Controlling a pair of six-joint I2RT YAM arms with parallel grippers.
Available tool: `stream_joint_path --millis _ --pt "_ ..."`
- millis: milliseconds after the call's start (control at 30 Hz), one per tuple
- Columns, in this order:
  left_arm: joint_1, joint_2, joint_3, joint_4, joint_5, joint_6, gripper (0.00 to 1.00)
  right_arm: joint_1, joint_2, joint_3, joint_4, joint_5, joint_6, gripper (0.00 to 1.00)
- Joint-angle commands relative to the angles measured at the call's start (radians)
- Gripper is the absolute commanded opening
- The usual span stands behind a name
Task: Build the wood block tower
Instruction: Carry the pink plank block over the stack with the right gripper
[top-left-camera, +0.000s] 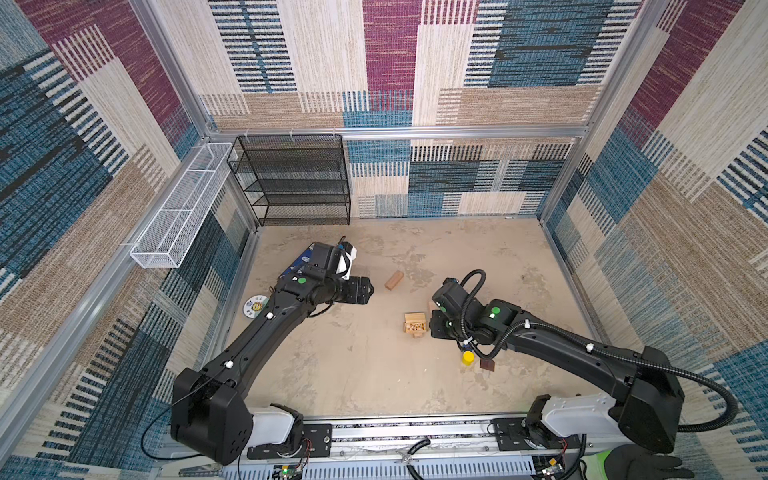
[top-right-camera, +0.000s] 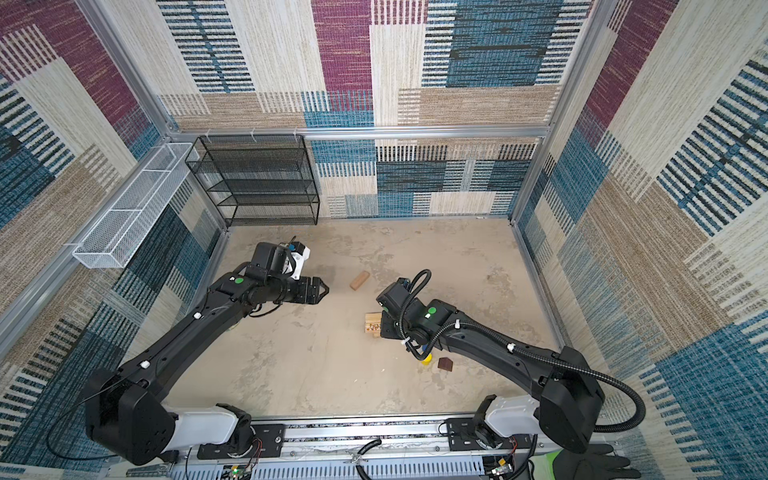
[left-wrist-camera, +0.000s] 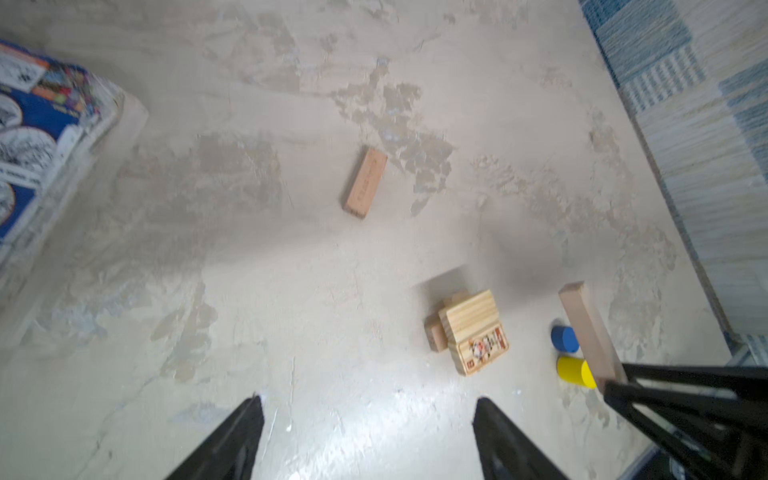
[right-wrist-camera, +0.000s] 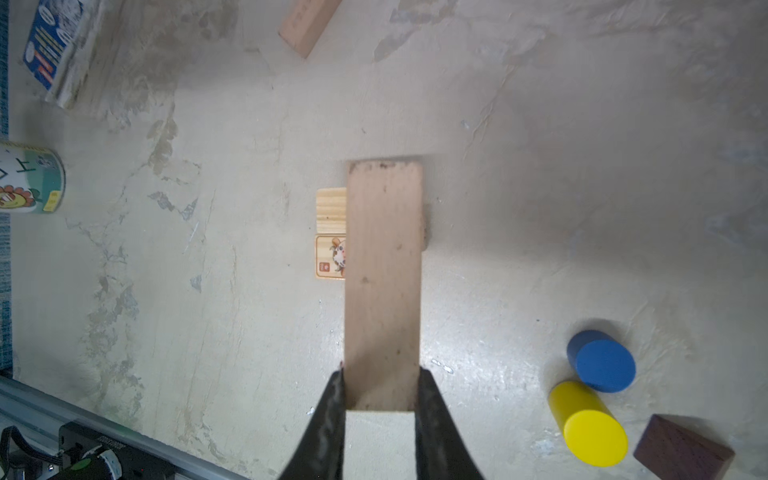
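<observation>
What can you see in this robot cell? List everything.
tower: one, pale wood, mid-table
loose bar: one, tan, behind tower
held bar: one, pale, in right gripper
blue disc: one, right of tower
yellow cylinder: one, beside blue disc
dark-brown block: one, beside yellow cylinder
packet: one, blue, left side
jar: one, white, left edge
shelf: one, black, back wall
basket: one, white, left wall
left gripper: open, empty
right gripper: shut on held bar
</observation>
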Motion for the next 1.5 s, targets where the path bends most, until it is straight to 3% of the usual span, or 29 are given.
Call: stream_joint_path --millis 0,200,733,1467 --pt "-0.001 -0.057 -0.073 -0.006 0.034 0.015 0.84 0.008 0.027 0.010 0.029 -0.015 0.021 0.00" --pt "-0.012 -0.115 -0.123 -0.040 0.018 0.068 0.84 0.021 0.063 0.003 0.038 -0.028 0.035 0.00" --pt "-0.012 -0.127 -0.115 -0.062 -0.025 0.068 0.84 0.039 0.205 0.053 0.037 -0.024 0.021 0.00" --pt "-0.012 -0.133 -0.115 -0.062 -0.031 0.065 0.84 0.039 0.228 0.083 0.040 0.056 0.020 0.00"
